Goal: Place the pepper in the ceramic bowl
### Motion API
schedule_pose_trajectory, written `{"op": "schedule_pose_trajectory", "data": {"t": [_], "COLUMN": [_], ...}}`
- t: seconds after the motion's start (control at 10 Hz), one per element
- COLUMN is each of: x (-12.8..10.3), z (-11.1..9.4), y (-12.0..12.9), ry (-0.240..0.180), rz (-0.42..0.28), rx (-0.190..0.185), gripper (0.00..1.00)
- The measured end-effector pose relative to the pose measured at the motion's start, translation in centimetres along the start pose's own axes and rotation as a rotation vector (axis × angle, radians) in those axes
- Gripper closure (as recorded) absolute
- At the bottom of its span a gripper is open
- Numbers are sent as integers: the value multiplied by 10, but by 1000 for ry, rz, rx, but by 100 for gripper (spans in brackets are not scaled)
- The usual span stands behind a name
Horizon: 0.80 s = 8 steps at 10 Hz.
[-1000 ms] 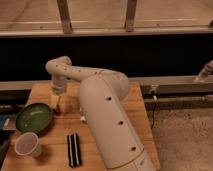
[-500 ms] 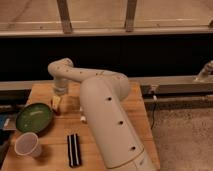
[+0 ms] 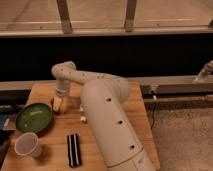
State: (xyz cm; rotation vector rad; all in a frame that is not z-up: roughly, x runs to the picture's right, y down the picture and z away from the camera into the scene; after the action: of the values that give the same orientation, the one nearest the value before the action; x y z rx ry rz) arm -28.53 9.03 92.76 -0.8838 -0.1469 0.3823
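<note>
The green ceramic bowl sits at the left of the wooden table. My white arm reaches from the front right across the table. The gripper hangs low over the table just beyond the bowl's right rim, with something pale tan and white at its tip. I cannot tell whether that is part of the gripper or an object. The dark red pepper does not show; it is hidden or out of view.
A white paper cup stands in front of the bowl at the table's front left. A black flat object lies at the front middle. A blue thing shows at the left edge. A dark wall and rail run behind the table.
The gripper has moved slightly lower, just beyond the bowl's right rim. The bowl, cup and black object have not moved.
</note>
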Motion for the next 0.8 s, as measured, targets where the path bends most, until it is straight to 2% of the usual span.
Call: {"op": "schedule_pose_trajectory", "data": {"t": [0.4, 0.8], "x": [-13, -22], "z": [6, 21], "y": [7, 14], "ry": [3, 67], "rz": [-29, -42], "rx": [-12, -20], "gripper": [20, 21]}}
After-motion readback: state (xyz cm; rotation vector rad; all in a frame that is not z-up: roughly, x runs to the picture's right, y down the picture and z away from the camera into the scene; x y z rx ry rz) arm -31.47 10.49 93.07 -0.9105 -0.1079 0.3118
